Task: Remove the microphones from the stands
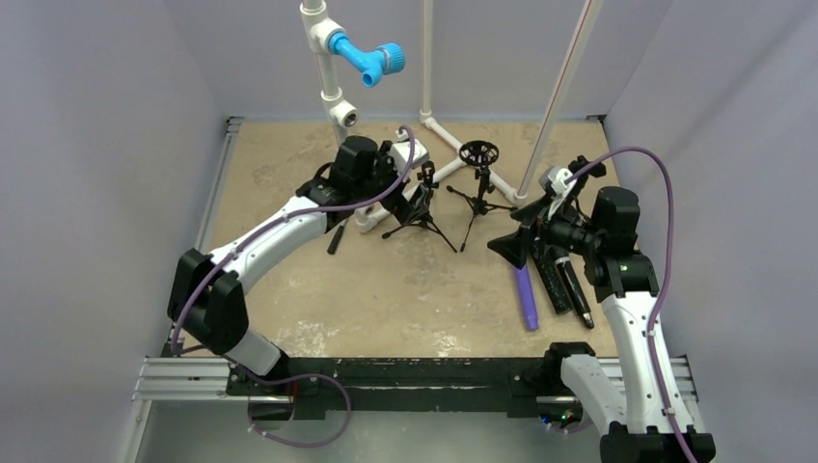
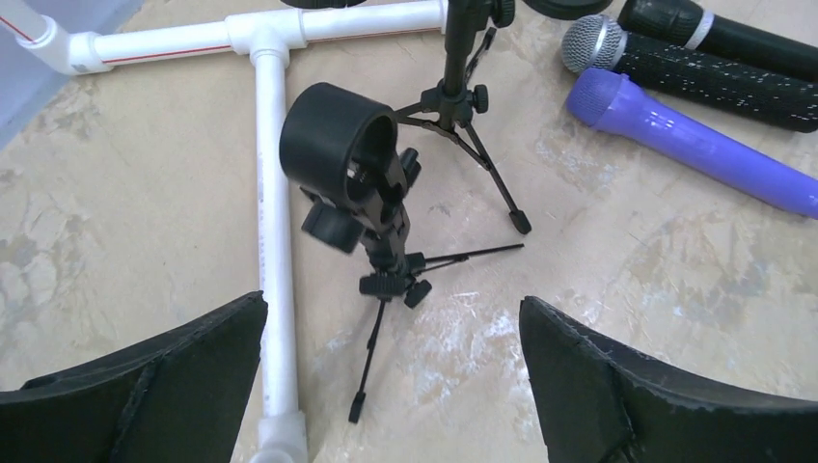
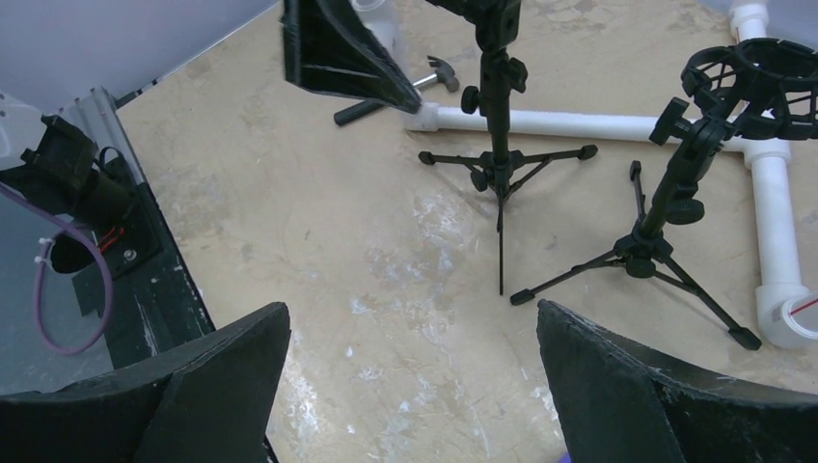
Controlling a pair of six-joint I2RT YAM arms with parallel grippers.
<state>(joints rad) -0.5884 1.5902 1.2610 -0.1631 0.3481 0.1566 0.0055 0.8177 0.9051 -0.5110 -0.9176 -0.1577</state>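
Observation:
A small black tripod stand point(image 2: 386, 251) stands on the table with its round clip holder point(image 2: 338, 145) empty. It also shows in the top view point(image 1: 422, 214) and the right wrist view point(image 3: 497, 125). My left gripper point(image 2: 394, 338) is open and empty, hovering just above and before this stand point(image 1: 417, 201). A purple microphone point(image 2: 695, 145) and two black microphones point(image 2: 704, 82) lie flat on the table, right of the stands point(image 1: 526, 297). My right gripper point(image 3: 415, 338) is open and empty above the table near those microphones point(image 1: 511, 247).
A second tripod with a round shock mount point(image 3: 762, 77) stands beside the first point(image 1: 479, 169). A white PVC pipe frame point(image 2: 275, 212) lies on the table behind the stands, with upright poles point(image 1: 559, 87). A hammer point(image 3: 386, 96) lies left of the stands.

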